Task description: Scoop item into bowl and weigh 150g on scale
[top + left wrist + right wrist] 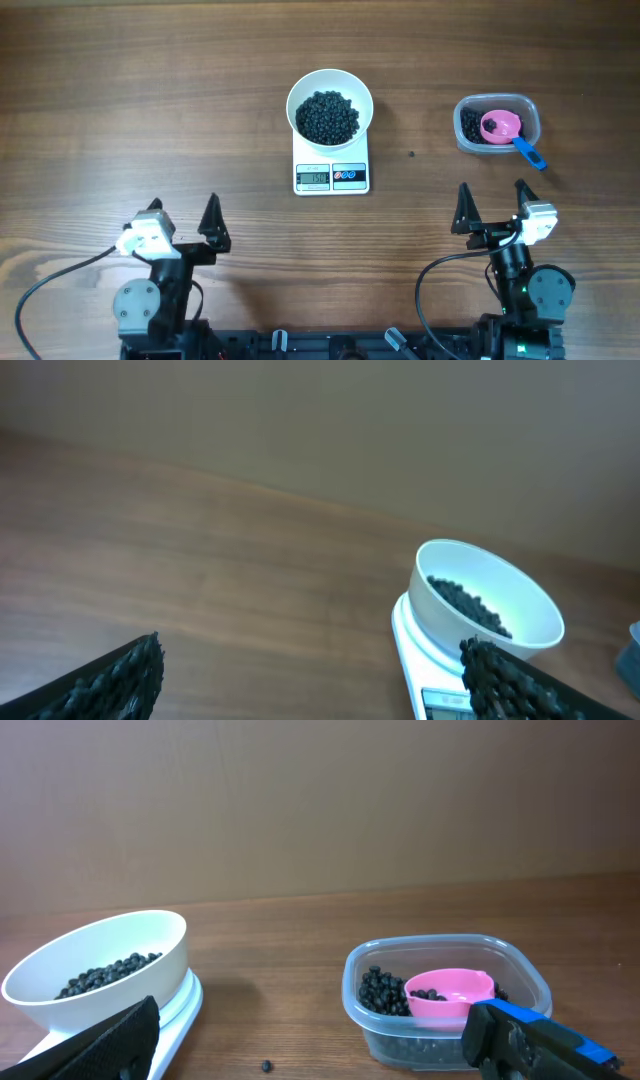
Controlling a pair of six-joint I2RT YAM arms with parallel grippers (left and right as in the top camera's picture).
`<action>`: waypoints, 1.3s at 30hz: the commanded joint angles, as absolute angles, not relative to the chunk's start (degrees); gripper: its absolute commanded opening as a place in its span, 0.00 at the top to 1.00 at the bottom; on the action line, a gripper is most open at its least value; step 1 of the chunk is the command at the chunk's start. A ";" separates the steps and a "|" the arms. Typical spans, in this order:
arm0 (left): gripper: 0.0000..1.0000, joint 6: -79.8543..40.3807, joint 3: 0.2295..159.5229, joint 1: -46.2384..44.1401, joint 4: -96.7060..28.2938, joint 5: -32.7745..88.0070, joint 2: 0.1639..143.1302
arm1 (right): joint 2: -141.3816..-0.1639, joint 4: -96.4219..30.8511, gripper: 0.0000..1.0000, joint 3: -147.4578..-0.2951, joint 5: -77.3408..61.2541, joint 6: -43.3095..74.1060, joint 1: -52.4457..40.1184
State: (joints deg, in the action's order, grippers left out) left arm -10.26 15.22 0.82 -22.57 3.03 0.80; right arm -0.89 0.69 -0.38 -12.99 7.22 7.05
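While both claws hang released and empty near the front of the table, one white bowl sits on one white scale at the middle of the wood. One heap of black beans covers the bottom of that bowl. On the edge facing the arms, the scale has one grey display with two small buttons beside it; the digits are too small to read. To the right, well apart from the scale, stands one clear plastic tub. It holds a second, smaller heap of beans along its left side and one pink scoop, whose blue handle sticks out over the tub's near right corner. One stray bean lies on the wood between scale and tub. Two arms are in view. The left claw has its two fingers spread wide with nothing between them, left of the scale and nearer the front. The right claw, its two fingers equally wide apart and grasping nothing, sits in front of the tub and apart from it
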 commanded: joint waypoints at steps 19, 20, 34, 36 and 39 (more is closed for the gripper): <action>0.00 -10.35 0.32 2.15 -4.29 3.36 0.16 | -0.38 0.84 0.00 -0.30 -12.47 6.17 6.81; 0.00 -9.43 0.32 2.15 -4.29 3.38 0.16 | -0.38 0.84 0.00 -0.30 -12.47 6.17 6.81; 0.00 5.80 0.32 2.04 -4.47 2.07 0.16 | -0.38 0.86 0.00 -0.30 -12.47 6.17 6.81; 0.00 5.80 0.32 2.04 -4.47 2.07 0.16 | -0.38 0.86 0.00 -0.30 -12.47 6.15 6.81; 0.00 5.74 0.32 2.04 -4.47 2.07 0.16 | -0.38 0.84 0.00 -0.30 -12.47 6.15 6.81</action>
